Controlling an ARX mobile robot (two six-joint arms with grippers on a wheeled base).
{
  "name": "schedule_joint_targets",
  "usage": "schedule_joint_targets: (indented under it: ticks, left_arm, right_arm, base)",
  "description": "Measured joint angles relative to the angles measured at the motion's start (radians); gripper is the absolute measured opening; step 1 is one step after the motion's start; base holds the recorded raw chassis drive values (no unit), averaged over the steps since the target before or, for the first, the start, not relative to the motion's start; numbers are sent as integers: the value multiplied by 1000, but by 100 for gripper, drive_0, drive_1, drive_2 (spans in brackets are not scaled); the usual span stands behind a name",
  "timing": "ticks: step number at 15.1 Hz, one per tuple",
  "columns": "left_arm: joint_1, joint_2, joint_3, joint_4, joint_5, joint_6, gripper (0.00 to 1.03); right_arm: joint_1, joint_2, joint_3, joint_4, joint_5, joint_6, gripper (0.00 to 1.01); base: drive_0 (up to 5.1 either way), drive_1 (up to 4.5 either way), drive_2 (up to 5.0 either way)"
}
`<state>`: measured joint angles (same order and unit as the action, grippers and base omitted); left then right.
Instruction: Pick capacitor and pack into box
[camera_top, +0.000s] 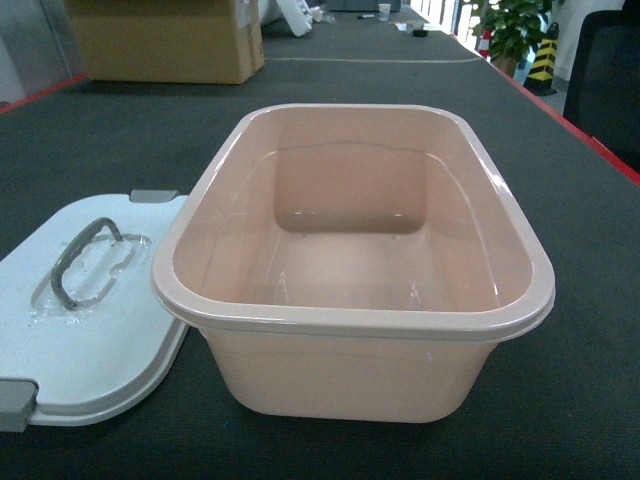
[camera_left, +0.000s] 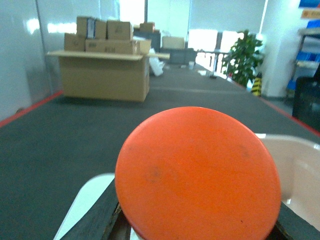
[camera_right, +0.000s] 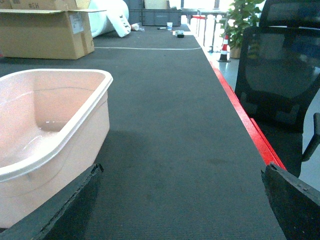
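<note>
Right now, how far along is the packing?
Done: the lid lies off beside the open box. In hand: the left gripper appears to hold an orange cylinder, seemingly the capacitor. Left: the box is still empty; the right gripper is open.

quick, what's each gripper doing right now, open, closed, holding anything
Left gripper: holding an orange cylinder, likely the capacitor, near the box.
Right gripper: open, fingers wide apart, nothing between them.

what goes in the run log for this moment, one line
pale pink plastic tub: open, empty | white lid: on mat, left of tub | left pincer: holds orange cylinder | right pincer: open, empty
</note>
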<state>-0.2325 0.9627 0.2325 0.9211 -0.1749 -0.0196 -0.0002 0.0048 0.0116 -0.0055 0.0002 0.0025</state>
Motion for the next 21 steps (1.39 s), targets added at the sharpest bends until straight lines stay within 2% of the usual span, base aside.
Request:
schedule_joint_targets:
  ticks: [1, 2, 5, 7, 8, 11, 12, 14, 16, 17, 19, 21]
  left_arm:
    - [-74, 192, 150, 98, -35, -2, 44]
    - [-138, 341, 278, 92, -54, -7, 44]
    - [-274, 707, 546, 40, -76, -6, 44]
    - [-327, 927, 729, 0, -81, -27, 46]
    - [-332, 989, 787, -21, -91, -26, 59]
    - [-326, 997, 788, -14, -100, -26, 90]
    - [-314, 994, 776, 24, -63, -8, 100]
    - [-235, 908, 658, 69, -55, 2, 98]
    - [-69, 797, 546, 137, -15, 1, 98]
    - [32, 781, 496, 171, -1, 1, 98]
    - [188, 895, 442, 211, 35, 2, 98]
    - [231, 1061, 483, 203, 60, 2, 98]
  right_arm:
    - [0, 0, 0, 0, 0, 0, 98]
    - [0, 0, 0, 0, 0, 0, 98]
    - [0, 0, 0, 0, 0, 0, 98]
    - [0, 0, 0, 0, 0, 0, 98]
    - [0, 0, 0, 0, 0, 0, 98]
    - [0, 0, 0, 0, 0, 0, 98]
    - [0, 0, 0, 0, 0, 0, 98]
    - [0, 0, 0, 1, 0, 0, 98]
    - [0, 0, 0, 0, 0, 0, 98]
    - [0, 0, 0, 0, 0, 0, 98]
    - [0, 0, 0, 0, 0, 0, 98]
    - [0, 0, 0, 0, 0, 0, 98]
  base:
    - [0, 0, 0]
    - [0, 0, 0]
    - [0, 0, 0]
    - [0, 0, 0]
    - [0, 0, 0]
    - [0, 0, 0]
    - [0, 0, 0]
    - [0, 0, 0]
    - [0, 0, 0]
    - [0, 0, 0]
    - [0, 0, 0]
    - [0, 0, 0]
